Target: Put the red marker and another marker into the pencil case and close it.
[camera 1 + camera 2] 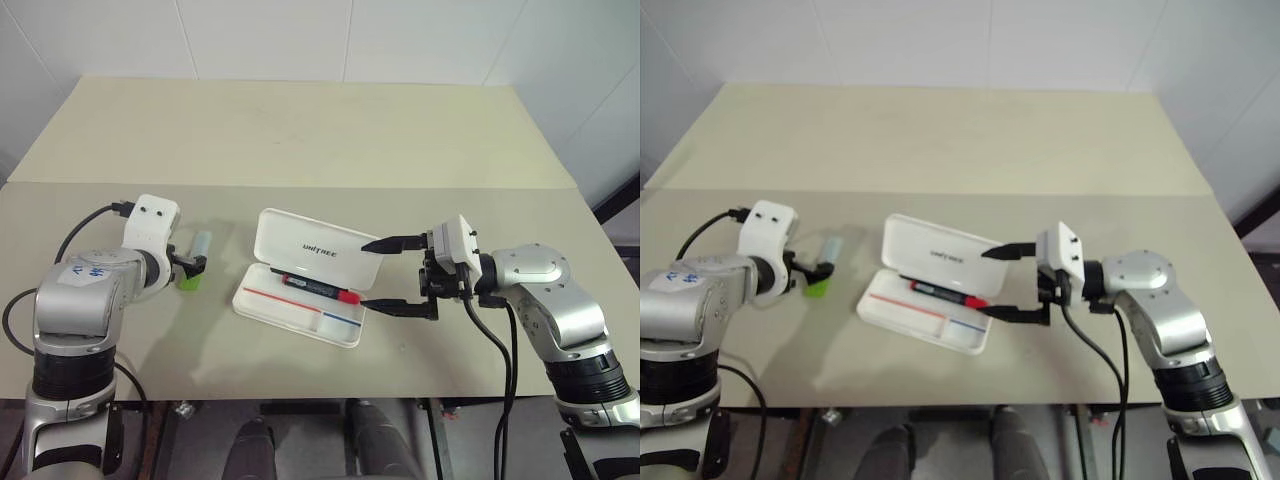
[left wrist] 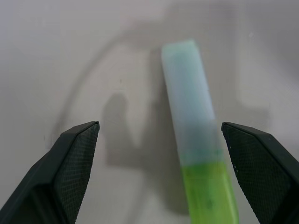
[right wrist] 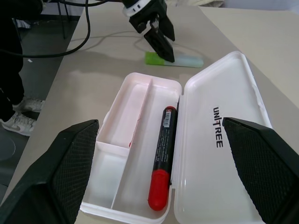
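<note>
The white pencil case lies open at the table's middle, its UNITREE lid leaning back. The red marker rests inside the long compartment. Another marker, a light-green highlighter with a pale cap, lies flat on the table left of the case. My left gripper is open just above the highlighter, one finger on each side, nothing held. My right gripper stands open at the case's right end, upper finger by the lid's edge, lower finger by the tray's corner, empty.
The beige table stretches far behind the case, with a seam across it. Its front edge runs close below the case. Black cables trail off the table's left side, and a person's shoes stand on the floor beyond the front edge.
</note>
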You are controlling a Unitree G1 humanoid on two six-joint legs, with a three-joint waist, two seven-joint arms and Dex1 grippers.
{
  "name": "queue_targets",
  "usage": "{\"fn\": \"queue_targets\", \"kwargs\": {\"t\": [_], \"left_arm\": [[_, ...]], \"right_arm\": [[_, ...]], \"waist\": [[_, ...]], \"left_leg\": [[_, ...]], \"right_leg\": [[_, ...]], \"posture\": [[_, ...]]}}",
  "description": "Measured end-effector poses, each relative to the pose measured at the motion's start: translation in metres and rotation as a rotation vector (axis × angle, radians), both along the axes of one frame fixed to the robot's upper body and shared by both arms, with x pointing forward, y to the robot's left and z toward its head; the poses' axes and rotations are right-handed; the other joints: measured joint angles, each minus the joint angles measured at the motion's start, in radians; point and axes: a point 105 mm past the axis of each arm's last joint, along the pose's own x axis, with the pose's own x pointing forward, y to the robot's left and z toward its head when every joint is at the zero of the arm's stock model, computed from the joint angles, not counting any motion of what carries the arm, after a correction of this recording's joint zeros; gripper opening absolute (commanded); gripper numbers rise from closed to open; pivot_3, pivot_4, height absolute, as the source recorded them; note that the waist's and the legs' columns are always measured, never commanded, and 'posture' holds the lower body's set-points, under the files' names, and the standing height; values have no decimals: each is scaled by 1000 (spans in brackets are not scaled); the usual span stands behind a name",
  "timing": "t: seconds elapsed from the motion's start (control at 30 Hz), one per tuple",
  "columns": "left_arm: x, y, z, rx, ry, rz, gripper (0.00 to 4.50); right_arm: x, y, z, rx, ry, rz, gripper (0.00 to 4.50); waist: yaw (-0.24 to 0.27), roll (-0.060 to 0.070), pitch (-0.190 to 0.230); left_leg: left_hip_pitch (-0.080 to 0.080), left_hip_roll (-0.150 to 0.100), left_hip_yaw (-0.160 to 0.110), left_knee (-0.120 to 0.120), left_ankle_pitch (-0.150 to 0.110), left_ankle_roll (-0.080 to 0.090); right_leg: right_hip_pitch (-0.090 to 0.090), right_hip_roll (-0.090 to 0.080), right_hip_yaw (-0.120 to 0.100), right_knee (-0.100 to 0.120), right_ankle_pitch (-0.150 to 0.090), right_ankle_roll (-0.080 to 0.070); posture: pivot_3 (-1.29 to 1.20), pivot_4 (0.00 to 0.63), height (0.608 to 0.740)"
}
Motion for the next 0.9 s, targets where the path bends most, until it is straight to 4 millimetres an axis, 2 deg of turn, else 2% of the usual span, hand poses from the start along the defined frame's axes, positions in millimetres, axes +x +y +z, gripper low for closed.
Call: {"fn": "queue_targets", "kwargs": {"t": [0.4,0.5,0.77,0.8,0.9], "left_arm": [[2,-2,-6,-9,3,8,4492],[4,-5,-7,-3,-3,-12,3944],[6,-17,-11,-11,7,-78,1253],[7,-16,-11,-13,8,-77,1124],[8,-15,-12,-14,8,-74,1124]], "right_arm": [[1,0,-2,-3,7,0,4500],[1,0,-2,-3,7,-1,4500],[1,0,-2,-2,8,-5,4500],[1,0,-2,-1,7,-6,4500],[2,0,-2,0,7,-10,4500]], "waist": [[2,0,0],[3,0,0],[1,0,0],[0,0,0],[-2,0,0]], "left_leg": [[1,0,0,1,0,0],[1,0,0,1,0,-1],[1,0,0,1,1,-2],[1,0,0,1,2,-2],[2,0,0,1,3,-2]], "right_leg": [[1,0,0,0,1,0],[1,0,0,-1,1,-1],[2,0,0,-2,2,-5],[2,0,0,-3,1,-8],[3,0,0,-5,1,-14]], "posture": [[0,150,740],[0,150,740],[0,150,740],[0,150,740],[0,150,740]]}}
